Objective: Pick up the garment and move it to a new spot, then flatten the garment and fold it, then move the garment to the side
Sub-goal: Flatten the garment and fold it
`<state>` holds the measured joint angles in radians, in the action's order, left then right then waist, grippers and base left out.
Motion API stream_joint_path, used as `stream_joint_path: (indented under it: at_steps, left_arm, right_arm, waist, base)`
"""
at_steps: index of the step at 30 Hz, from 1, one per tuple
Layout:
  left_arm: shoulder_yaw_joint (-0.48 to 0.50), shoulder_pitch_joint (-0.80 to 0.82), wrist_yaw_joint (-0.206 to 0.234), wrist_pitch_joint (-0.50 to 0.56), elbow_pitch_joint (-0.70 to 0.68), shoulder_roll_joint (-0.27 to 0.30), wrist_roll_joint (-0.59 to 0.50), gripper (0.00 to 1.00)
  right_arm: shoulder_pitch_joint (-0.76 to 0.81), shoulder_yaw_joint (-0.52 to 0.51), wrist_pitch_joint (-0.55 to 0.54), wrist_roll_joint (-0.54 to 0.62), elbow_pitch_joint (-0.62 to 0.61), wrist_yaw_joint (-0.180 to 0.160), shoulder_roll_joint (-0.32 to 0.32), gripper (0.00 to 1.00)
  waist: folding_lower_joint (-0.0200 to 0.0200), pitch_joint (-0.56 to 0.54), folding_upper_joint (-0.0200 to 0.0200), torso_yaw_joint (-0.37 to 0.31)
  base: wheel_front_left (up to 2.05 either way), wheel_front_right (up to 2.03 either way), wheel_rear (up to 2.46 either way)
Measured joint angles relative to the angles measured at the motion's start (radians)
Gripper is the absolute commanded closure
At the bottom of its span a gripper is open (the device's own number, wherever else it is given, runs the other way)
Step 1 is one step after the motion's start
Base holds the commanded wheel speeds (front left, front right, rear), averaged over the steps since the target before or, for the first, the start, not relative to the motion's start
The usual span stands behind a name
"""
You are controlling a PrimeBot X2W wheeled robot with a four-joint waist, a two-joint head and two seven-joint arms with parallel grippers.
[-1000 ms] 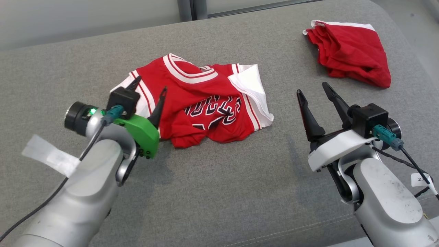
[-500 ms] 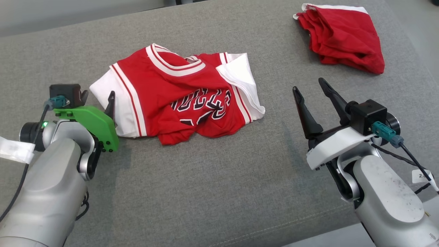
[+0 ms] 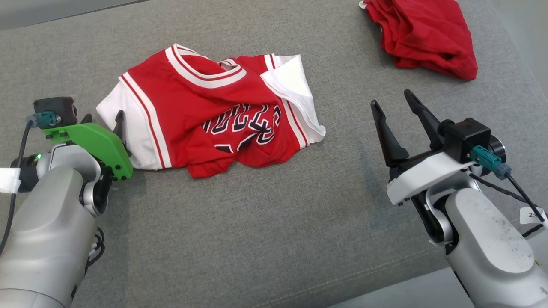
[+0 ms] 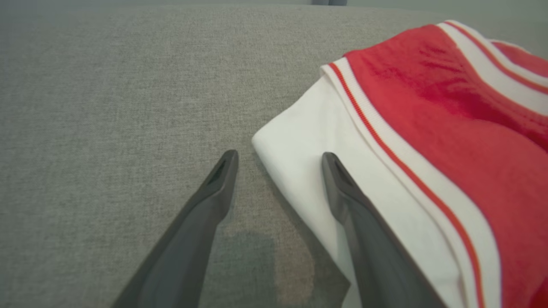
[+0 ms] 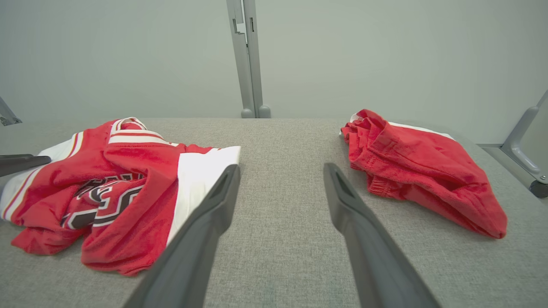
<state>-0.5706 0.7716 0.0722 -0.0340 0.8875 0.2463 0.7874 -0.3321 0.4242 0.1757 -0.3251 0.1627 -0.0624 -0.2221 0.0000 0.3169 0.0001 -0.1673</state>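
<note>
Fingers (image 4: 344, 196) of my left tool (image 4: 279, 156) stand spread and empty, one over the white edge of the red jersey (image 4: 428, 107), the other over bare grey tabletop (image 4: 107, 107); whether they touch the cloth I cannot tell. The crumpled jersey lies just ahead and to the right of this tool. My right tool (image 3: 391, 98) hangs released too, gripping nothing, with the jersey off to its left and a second red garment (image 3: 428, 38) ahead to its right.

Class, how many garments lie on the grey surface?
2. The jersey lies crumpled left of centre; the red garment lies bunched at the far right. None looks hidden.
</note>
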Motion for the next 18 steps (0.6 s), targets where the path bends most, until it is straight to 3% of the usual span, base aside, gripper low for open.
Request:
stream_joint_path:
  at_steps: [4, 8, 10, 11, 12, 18]
  left_arm:
    - [-0.001, 0.003, -0.001, 0.019, 0.010, -0.008, 0.003, 0.00]
    - [0.024, 0.003, -0.028, 0.044, 0.015, -0.040, 0.055, 0.53]
    - [0.037, 0.004, -0.034, 0.051, 0.015, -0.059, 0.081, 0.65]
    - [0.037, 0.004, -0.037, 0.051, 0.015, -0.063, 0.081, 0.76]
    - [0.037, 0.005, -0.038, 0.051, 0.015, -0.063, 0.080, 1.00]
    - [0.026, 0.028, -0.046, 0.017, 0.013, -0.045, 0.060, 1.00]
  right_arm:
    - [-0.009, 0.001, 0.001, 0.000, 0.000, 0.000, 0.001, 0.00]
    - [-0.009, 0.001, 0.001, 0.000, 0.000, 0.000, 0.002, 0.00]
    - [-0.009, 0.001, 0.001, 0.000, 0.000, 0.000, 0.002, 0.00]
    - [-0.009, 0.001, 0.001, 0.000, 0.000, 0.000, 0.002, 0.00]
    - [-0.009, 0.001, 0.002, 0.000, 0.000, 0.000, 0.002, 0.00]
    - [-0.009, 0.000, 0.008, 0.000, 0.004, 0.000, 0.002, 0.00]
  waist:
    - [0.0000, 0.003, 0.0000, 0.005]
    - [0.0000, 0.004, 0.0000, 0.009]
    - [0.0000, 0.004, 0.0000, 0.009]
    - [0.0000, 0.004, 0.0000, 0.009]
    - [0.0000, 0.004, 0.0000, 0.009]
    - [0.0000, 0.001, 0.0000, 0.008]
  base:
    - [0.00, 0.00, 0.00]
    - [0.00, 0.00, 0.00]
    - [0.00, 0.00, 0.00]
    - [0.00, 0.00, 0.00]
    - [0.00, 0.00, 0.00]
    - [0.00, 0.00, 0.00]
